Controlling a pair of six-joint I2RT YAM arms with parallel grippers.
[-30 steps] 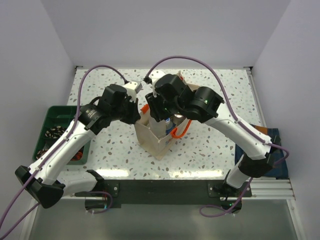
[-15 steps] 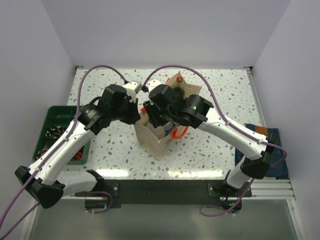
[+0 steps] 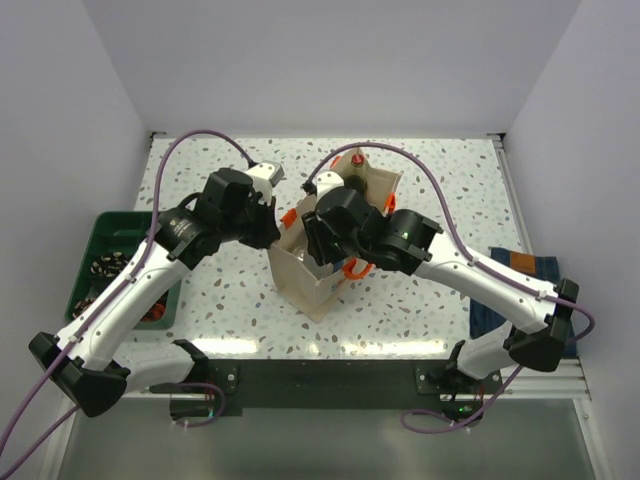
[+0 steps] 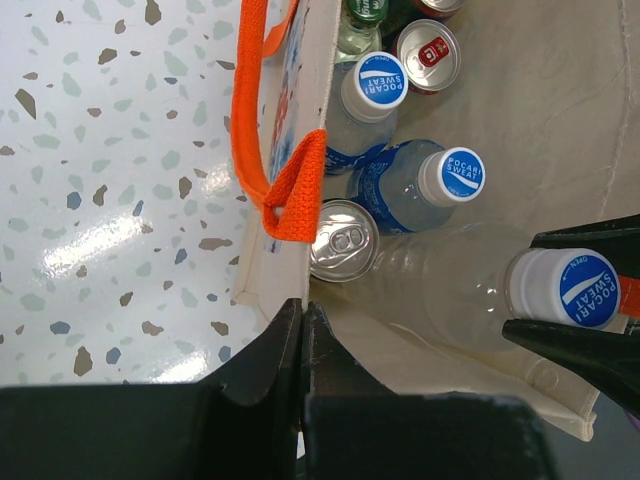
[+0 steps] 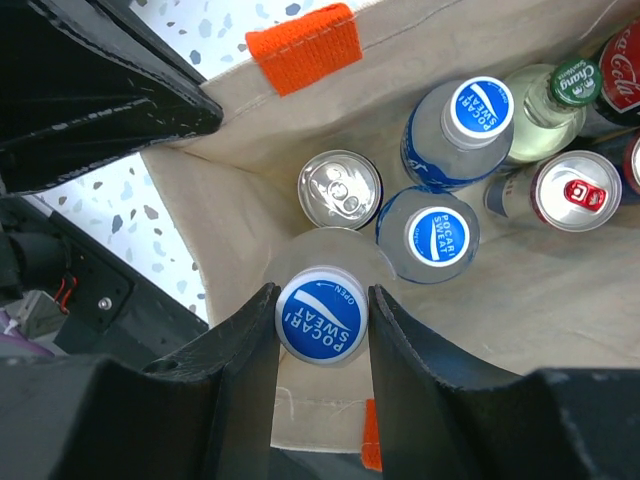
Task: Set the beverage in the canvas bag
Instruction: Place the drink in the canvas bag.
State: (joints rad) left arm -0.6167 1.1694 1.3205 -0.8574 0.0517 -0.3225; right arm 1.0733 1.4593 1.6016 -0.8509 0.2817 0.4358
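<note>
closest to the right wrist camera, the right gripper (image 5: 320, 296) has its fingers (image 5: 245, 350) closed on either side of the beverage (image 5: 322, 322), a clear bottle with a blue-and-white cap, pinching it just under the cap. the bottle's body drops into the near corner of the canvas bag (image 5: 230, 210). its base is hidden, so whether it rests on the bottom cannot be told.

the left gripper (image 4: 302, 312) is pressed together on the bag's rim at that corner, and the canvas disappears between its tips. an orange handle (image 4: 262, 130) lies folded over the rim beside it.

deeper in the bag a silver can (image 5: 340, 188) stands touching the beverage. past it are two blue-labelled bottles (image 5: 437, 235), then a can with a red tab (image 5: 575, 190) and a green-capped bottle (image 5: 572, 82). a red-labelled bottle (image 5: 622, 60) is cut off by the frame edge.

from above, the right wrist covers the bag's mouth, so the beverage cannot be seen there. the bag stands mid-table (image 3: 220, 290). a green tray (image 3: 118, 225) sits at the left edge, partly under the left arm, its contents too small to make out. a blue thing (image 3: 530, 265) at the right edge is partly hidden by the right arm.
</note>
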